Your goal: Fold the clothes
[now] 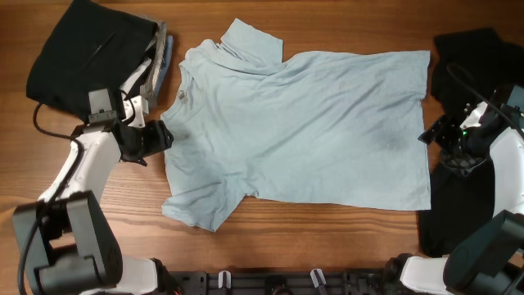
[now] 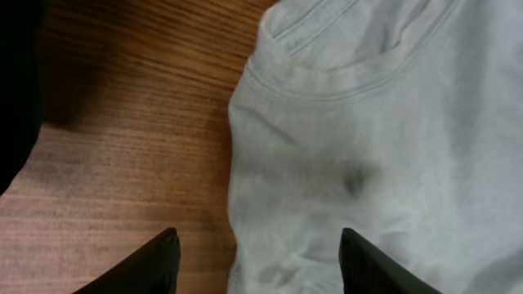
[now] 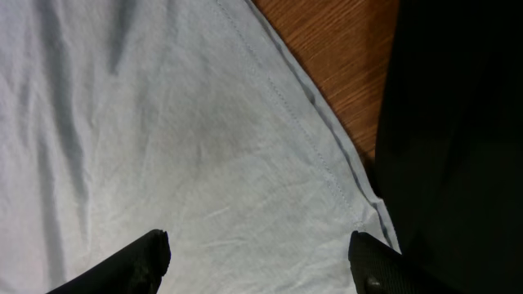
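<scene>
While both arms sit low at opposite ends of the light blue shirt (image 1: 303, 123), neither pincer has hold of anything. L pincer (image 1: 157, 138): released, fingers spread wide, nothing btw them. It meets the shirt's neck-end edge, w/ the collar (image 1: 182, 86) just ahead and off to one side, and one sleeve (image 1: 201, 205) lying back toward its own arm base. Via left wrist cam, L pincer (image 2: 257, 245) straddles the cloth edge: one fingertip (image 2: 159, 261) over bare table (image 2: 139, 122), the other over shirt (image 2: 368, 163), collar (image 2: 327, 82) ahead of the tips. Can't tell if the tips touch the fabric. Behind and outboard of L pincer lies a black garment (image 1: 78, 53), w/ grey/blue folded pieces (image 1: 155, 65) along its side nearest the shirt. R pincer (image 1: 430, 133): also released, fingers well apart, empty, sitting at the shirt's hem end. Via right wrist cam, R pincer (image 3: 257, 245) is over the shirt (image 3: 163, 122), which fills the space btw and ahead of the tips. The hem (image 3: 327, 163) runs diagonally ahead toward the outer side; past it a strip of table (image 3: 343, 49), then a second black garment (image 3: 458, 122). Overhead, that second black garment (image 1: 458, 205) lies under and behind the R arm, just beside the hem. Shirt lies spread flat on the table (image 1: 327, 246) btw the two pincers.
</scene>
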